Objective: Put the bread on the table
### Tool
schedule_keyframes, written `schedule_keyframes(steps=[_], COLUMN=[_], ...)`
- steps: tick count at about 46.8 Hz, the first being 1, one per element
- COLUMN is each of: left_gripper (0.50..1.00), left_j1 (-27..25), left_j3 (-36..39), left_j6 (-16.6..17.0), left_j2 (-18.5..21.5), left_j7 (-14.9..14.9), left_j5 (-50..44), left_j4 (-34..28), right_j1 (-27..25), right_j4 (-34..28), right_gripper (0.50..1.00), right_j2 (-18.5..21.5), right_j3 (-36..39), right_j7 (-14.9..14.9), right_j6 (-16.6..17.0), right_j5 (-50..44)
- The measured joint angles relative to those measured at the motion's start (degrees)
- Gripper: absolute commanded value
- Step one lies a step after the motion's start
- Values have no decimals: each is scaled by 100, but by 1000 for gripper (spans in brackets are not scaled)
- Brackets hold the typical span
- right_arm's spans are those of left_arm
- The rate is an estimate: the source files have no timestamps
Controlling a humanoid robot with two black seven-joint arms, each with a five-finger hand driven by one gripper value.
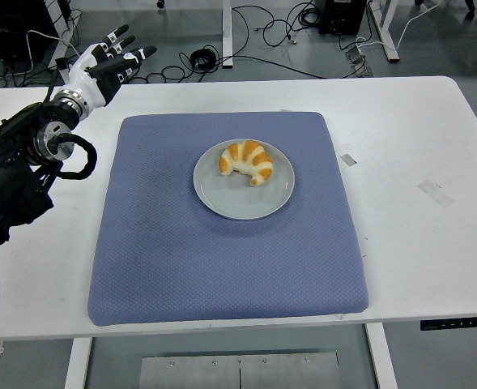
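A golden croissant (247, 161) lies on a grey round plate (243, 199) near the middle of a blue mat (222, 243). My left hand (107, 61) hovers over the table's far left corner, well up and left of the plate. Its fingers (125, 54) are spread and hold nothing. The black left arm (19, 162) runs down along the left edge. The right arm does not show.
The white table (416, 146) shows bare surface to the right of the mat, with small tape marks (436, 192). Cables and desk legs lie on the floor beyond the far edge.
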Motion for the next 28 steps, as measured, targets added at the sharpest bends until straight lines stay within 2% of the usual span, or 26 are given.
schedule_keyframes(steps=[4,13,17,23,28], left_gripper=[977,974,968,968,968], left_j1=[-60,-374,-505,-770,-969], left_j3=[136,1164,1592,2206,2600], left_j6=[16,297,378,821,957], left_j2=[6,197,400,864,988], left_j7=[25,71,70,74,135], left_j5=[92,471,584,1025,1246], left_j4=[-95,-633,-1071,-1968,-2369], right_j1=[0,-1,-1,-1,-2], right_j4=[0,0,0,0,0], right_gripper=[1000,1000,1000,1000,1000], right_j2=[0,0,0,0,0], right_j3=[0,0,0,0,0], right_j7=[-1,-1,-1,-1,-1], right_j6=[0,0,0,0,0], right_j5=[0,0,2,4,1])
